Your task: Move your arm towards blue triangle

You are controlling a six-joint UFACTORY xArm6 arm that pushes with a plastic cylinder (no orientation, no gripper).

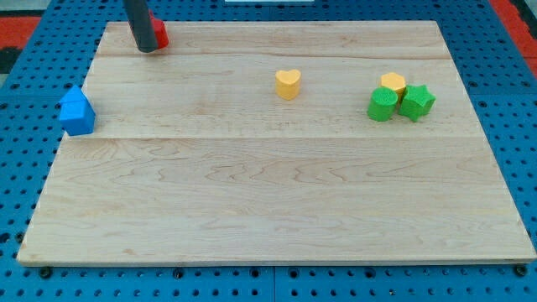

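The blue triangle (77, 111) sits at the view's left edge of the wooden counter (268, 210), roughly a third of the way down from the top, with bare wood to its right. My tip (147, 50) is near the top-left corner, up and to the right of the blue block and well apart from it. The tip stands just beside a red block (159, 34), which peeks out from behind the rod on its right; its shape cannot be made out, and I cannot tell whether they touch. The tool is only a plain rod, with nothing to open or close. A yellow heart (288, 84) lies near the top middle. Toward the view's right, a yellow block (393, 82) sits behind two green blocks (383, 105) (416, 102), all three clustered closely together.
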